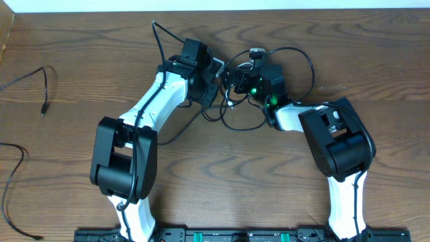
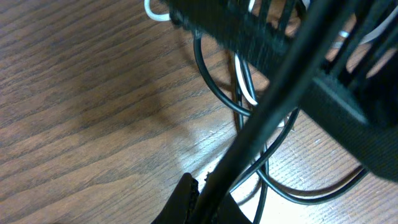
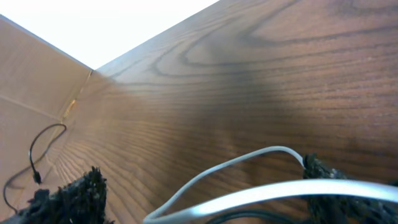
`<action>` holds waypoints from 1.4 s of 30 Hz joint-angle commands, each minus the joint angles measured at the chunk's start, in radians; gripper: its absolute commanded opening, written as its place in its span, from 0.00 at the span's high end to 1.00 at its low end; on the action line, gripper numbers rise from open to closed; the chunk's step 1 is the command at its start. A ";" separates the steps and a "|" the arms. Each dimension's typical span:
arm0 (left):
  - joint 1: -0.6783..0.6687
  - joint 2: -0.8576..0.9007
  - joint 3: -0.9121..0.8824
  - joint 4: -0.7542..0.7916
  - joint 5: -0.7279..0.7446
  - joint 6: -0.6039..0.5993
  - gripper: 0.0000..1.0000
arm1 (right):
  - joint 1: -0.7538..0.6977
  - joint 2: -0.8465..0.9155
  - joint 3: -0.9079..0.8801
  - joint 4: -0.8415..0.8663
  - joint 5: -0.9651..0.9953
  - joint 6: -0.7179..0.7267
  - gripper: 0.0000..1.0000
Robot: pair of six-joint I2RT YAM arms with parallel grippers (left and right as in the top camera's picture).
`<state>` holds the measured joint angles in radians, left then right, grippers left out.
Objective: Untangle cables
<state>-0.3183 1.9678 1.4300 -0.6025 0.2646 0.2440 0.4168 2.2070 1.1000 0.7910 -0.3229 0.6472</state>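
Note:
A tangle of black cables (image 1: 232, 115) with a white cable sits at the table's back middle, and both grippers are at it. My left gripper (image 1: 213, 81) is shut on a black cable (image 2: 280, 93) that runs diagonally out of its jaws (image 2: 208, 200). Under it, black loops (image 2: 311, 191) and the white cable (image 2: 247, 84) lie on the wood. My right gripper (image 1: 238, 81) is open, its fingers (image 3: 199, 194) wide apart. The white cable (image 3: 230, 165) passes between them and touches the right fingertip.
Two separate black cables lie on the left of the table, one at the back left (image 1: 41, 87), also in the right wrist view (image 3: 37, 149), and one at the front left (image 1: 12, 185). A cardboard wall (image 3: 31, 81) stands at the left edge.

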 commanded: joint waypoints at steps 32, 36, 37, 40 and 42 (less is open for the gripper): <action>-0.002 0.005 -0.003 0.063 0.008 0.017 0.92 | -0.042 -0.001 0.003 0.043 -0.205 0.017 0.99; 0.056 0.005 -0.003 0.074 -0.103 0.018 0.93 | -0.103 -0.002 0.003 0.082 -0.498 0.120 0.99; 0.071 0.005 -0.003 0.076 -0.113 0.017 0.93 | -0.116 -0.002 0.003 0.115 -0.575 0.145 0.99; 0.122 0.005 -0.003 0.079 -0.120 0.017 0.93 | -0.151 -0.002 0.003 0.247 -0.745 0.223 0.99; 0.155 0.005 -0.003 0.081 -0.120 0.016 0.93 | -0.179 -0.002 0.003 0.396 -0.838 0.332 0.99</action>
<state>-0.2142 1.9678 1.4300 -0.5247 0.1871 0.2443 0.2729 2.2078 1.0996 1.0756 -0.8940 0.8177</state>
